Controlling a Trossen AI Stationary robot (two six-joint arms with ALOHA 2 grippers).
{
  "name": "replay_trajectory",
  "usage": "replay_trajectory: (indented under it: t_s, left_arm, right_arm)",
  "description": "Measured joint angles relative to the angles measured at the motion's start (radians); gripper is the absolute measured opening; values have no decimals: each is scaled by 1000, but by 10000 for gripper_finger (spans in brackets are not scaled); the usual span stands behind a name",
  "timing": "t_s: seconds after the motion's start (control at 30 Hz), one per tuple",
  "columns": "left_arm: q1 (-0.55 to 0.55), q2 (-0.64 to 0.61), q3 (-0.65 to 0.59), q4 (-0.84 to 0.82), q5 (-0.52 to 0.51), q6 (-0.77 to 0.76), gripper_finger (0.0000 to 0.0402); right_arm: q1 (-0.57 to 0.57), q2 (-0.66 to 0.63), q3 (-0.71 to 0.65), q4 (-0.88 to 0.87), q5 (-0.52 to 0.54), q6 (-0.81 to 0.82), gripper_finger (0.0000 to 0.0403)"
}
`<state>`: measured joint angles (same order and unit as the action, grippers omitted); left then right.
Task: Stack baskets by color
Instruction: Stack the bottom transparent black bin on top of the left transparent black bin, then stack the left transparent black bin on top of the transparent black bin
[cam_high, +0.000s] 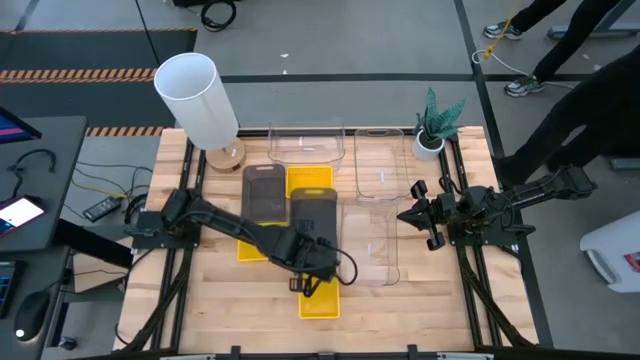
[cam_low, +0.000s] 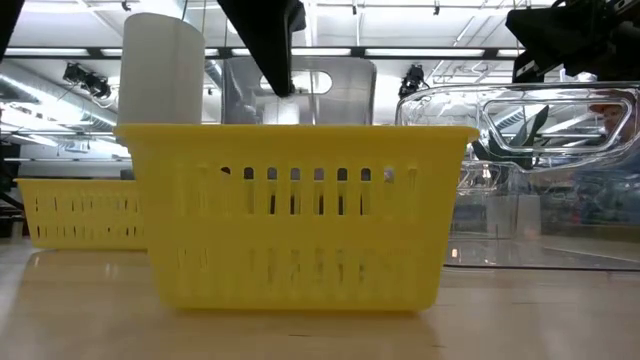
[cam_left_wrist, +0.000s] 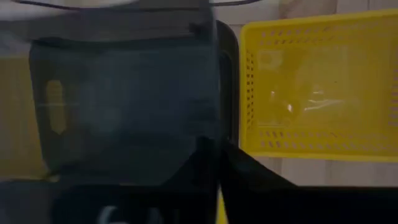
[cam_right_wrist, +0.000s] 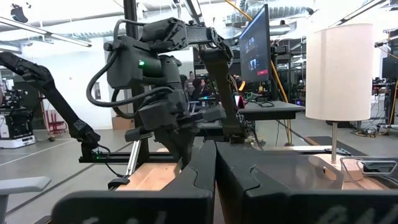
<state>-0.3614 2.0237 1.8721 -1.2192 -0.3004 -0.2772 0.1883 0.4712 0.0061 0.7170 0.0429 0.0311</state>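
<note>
L claw (cam_high: 322, 262): jaws together over the near-centre of the table, a grey bin's rim clamped between them. Sits above the near end of a grey bin (cam_high: 313, 222), holding it up by the near rim.
L wrist view: grey bin (cam_left_wrist: 124, 99) fills most of the shot w/ a yellow bin (cam_left_wrist: 320, 90) just beside it, so the claw looks down at the grey/yellow border.
Grey bin: held up in the air above the yellow ones, long axis near-to-far. Reads as mid-move, colours are mixed here.
2nd grey bin (cam_high: 265, 192): just left & farther, beside the first, not nested in it. Judged: grey stack not yet made.
Yellow bins: one at far centre (cam_high: 310, 178), one peeking out left (cam_high: 250, 248), one nearest (cam_high: 322, 300) under the claw. Low view shows the nearest (cam_low: 300, 215) upright on the table, another (cam_low: 80, 212) behind it to the left.
Clear bins: far centre (cam_high: 306, 143), far right (cam_high: 380, 160), nearer right (cam_high: 372, 248). Spread out, apart, unstacked.
R claw (cam_high: 412, 214): shut, empty, parked at the right edge beside the clear bins, waiting.
Other: white cylinder (cam_high: 197, 98) far left, plant (cam_high: 436, 122) far right, both clear of the work.
Progress: early, no colour stacked.
</note>
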Motion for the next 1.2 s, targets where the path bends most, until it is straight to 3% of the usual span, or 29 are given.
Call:
replay_trajectory:
  t_s: [0.13, 0.4, 0.67, 0.97, 1.2]
  left_arm:
    - [-8, 8, 1, 4, -3, -14, 20]
    - [16, 8, 1, 20, 100, -54, 102]
    - [7, -4, 1, 16, 78, 22, 179]
    - [-12, -91, -36, -43, 6, 55, 160]
    - [-68, -272, -310, 109, -16, -26, 129]
  right_arm:
    - [0, 0, 0, 0, 0, 0, 16]
    - [0, 0, 0, 0, 0, 0, 16]
    - [0, 0, 0, 0, 0, 0, 16]
    - [0, 0, 0, 0, 0, 0, 16]
    - [0, 0, 0, 0, 0, 0, 16]
